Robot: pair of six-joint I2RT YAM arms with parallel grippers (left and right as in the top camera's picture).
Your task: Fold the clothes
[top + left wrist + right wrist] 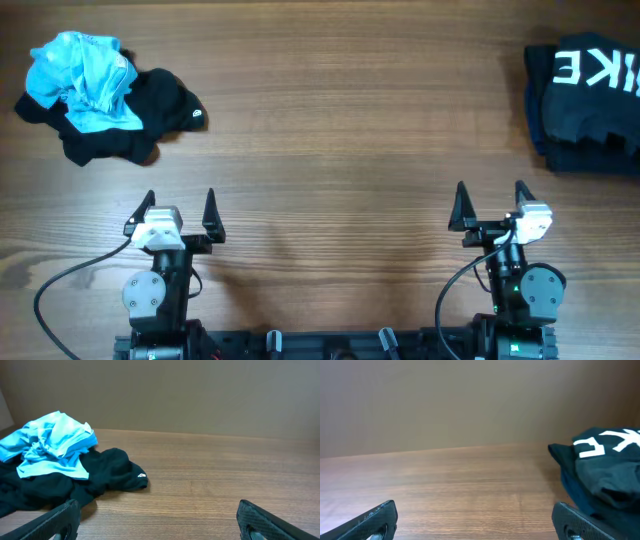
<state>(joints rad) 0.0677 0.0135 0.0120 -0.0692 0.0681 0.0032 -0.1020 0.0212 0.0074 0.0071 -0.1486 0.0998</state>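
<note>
A crumpled light blue garment [85, 78] lies on a bunched black garment [150, 115] at the table's far left; the left wrist view shows the blue one [52, 440] on the black one [105, 477] ahead and to the left. A black shirt with white block letters [590, 95] lies folded at the far right edge, also seen in the right wrist view [605, 472]. My left gripper [180, 202] and right gripper [490, 195] both stand open near the front edge, nothing between their fingers, well short of the clothes.
The wooden table [330, 130] stretches between the two piles. A plain brown wall stands behind the table's far edge. Cables loop from both grippers back along the arms.
</note>
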